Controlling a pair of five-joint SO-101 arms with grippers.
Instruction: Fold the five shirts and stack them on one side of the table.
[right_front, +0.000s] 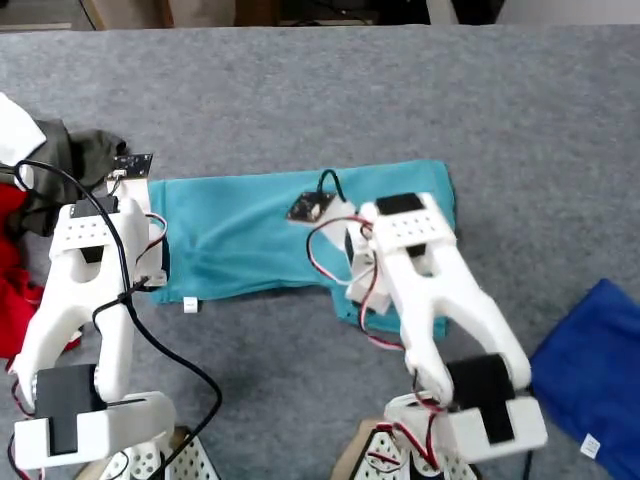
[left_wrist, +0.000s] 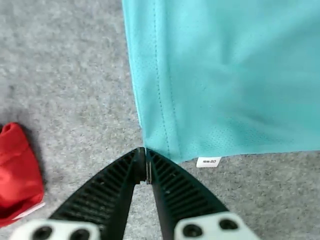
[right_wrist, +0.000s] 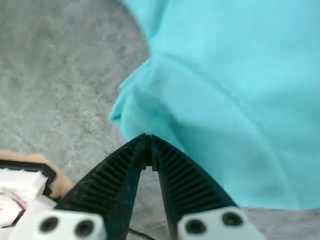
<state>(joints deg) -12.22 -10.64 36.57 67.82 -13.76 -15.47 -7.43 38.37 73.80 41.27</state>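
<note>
A teal shirt (right_front: 250, 230) lies spread flat across the middle of the grey table (right_front: 400, 90). My left gripper (right_front: 155, 275) is at the shirt's near left corner. In the left wrist view the left gripper (left_wrist: 145, 162) is shut, pinching the hem corner of the teal shirt (left_wrist: 225, 75), next to a small white tag (left_wrist: 207, 161). My right gripper (right_front: 360, 290) is over the shirt's near right part, largely hidden under its arm. In the right wrist view the right gripper (right_wrist: 148, 150) is shut on a bunched fold of the teal shirt (right_wrist: 225, 100).
A blue shirt (right_front: 590, 370) lies at the table's near right edge. A red shirt (right_front: 15, 260) (left_wrist: 17, 170), a dark olive shirt (right_front: 70, 160) and a white one (right_front: 15, 130) are heaped at the left edge. Bare grey table stretches along the far side.
</note>
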